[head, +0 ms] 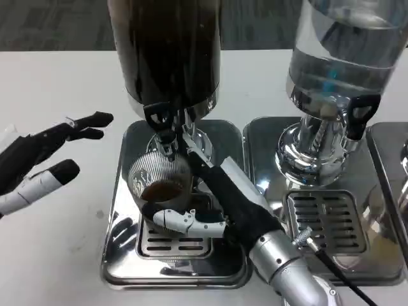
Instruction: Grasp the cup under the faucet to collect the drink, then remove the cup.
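Note:
A ribbed clear cup (159,180) with brown drink in its bottom stands on the drip tray (124,255) directly under the black faucet (163,131) of the dark-drink dispenser (167,51). My right hand (220,207) wraps around the cup from the right, thumb across its front and a finger reaching up by the faucet lever. My left hand (44,162) hovers over the white table left of the tray, fingers spread, holding nothing.
A second dispenser (341,57) with clear liquid stands on the right on its own chrome base and grated tray (325,223). Another chrome tray edge (398,185) shows at far right. A black cable (344,284) runs from my right forearm.

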